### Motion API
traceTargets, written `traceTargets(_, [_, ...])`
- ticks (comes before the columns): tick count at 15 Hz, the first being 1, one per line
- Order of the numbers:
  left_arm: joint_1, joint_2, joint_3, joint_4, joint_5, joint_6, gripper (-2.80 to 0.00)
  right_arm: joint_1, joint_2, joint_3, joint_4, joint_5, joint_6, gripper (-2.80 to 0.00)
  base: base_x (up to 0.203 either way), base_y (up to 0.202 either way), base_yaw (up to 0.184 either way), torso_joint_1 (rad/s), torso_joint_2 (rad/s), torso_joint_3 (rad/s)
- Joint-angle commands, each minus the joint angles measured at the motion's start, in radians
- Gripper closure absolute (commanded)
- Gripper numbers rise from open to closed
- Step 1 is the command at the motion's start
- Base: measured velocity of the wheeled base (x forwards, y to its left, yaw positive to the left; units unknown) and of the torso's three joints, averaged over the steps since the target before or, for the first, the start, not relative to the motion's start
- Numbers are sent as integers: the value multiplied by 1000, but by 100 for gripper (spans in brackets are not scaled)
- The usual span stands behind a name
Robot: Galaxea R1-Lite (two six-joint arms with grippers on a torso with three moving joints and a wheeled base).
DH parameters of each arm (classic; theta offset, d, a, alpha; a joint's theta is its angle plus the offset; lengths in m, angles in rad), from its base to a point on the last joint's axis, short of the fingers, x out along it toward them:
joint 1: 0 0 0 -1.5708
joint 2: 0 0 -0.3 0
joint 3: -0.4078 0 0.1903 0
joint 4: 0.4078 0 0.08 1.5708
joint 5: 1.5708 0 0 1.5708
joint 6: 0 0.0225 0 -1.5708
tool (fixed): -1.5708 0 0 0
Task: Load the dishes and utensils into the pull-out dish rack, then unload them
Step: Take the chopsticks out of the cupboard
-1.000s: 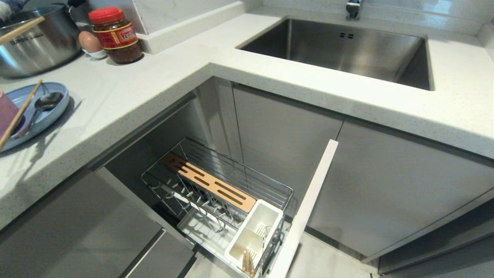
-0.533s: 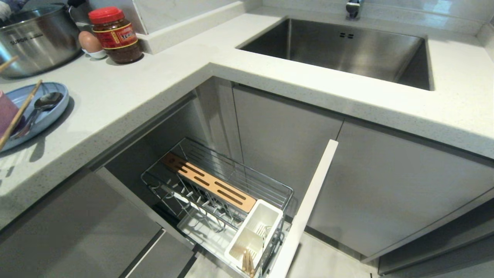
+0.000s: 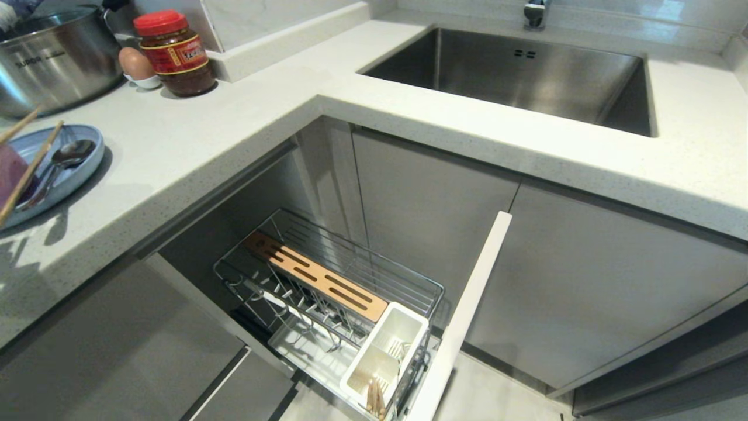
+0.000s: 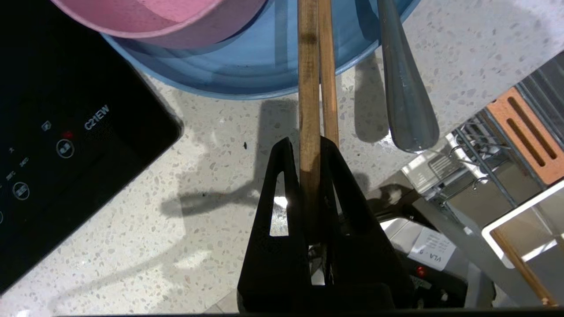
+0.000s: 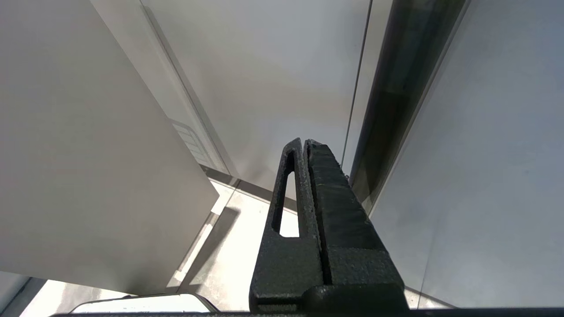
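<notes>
Left pincer (image 4: 310, 154) clamped tight on a thin light wooden chopstick (image 4: 313, 75).
Light, stiff, slippery stick; held near one end, it may pivot or slide.

The light-blue plate (image 3: 75, 169) sits at nine o'clock on the counter, holding the pink bowl (image 4: 145, 20), a silver spoon (image 3: 61, 161) and a wooden chopstick (image 4: 308, 101). The chrome dish rack (image 3: 327, 304) stands pulled out at six o'clock.
</notes>
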Motion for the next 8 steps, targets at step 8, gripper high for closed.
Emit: traceTargets(8, [2,28,29,2,2,20,0,0,-4,0,0,0,0,0,0,0,0,0,0,0])
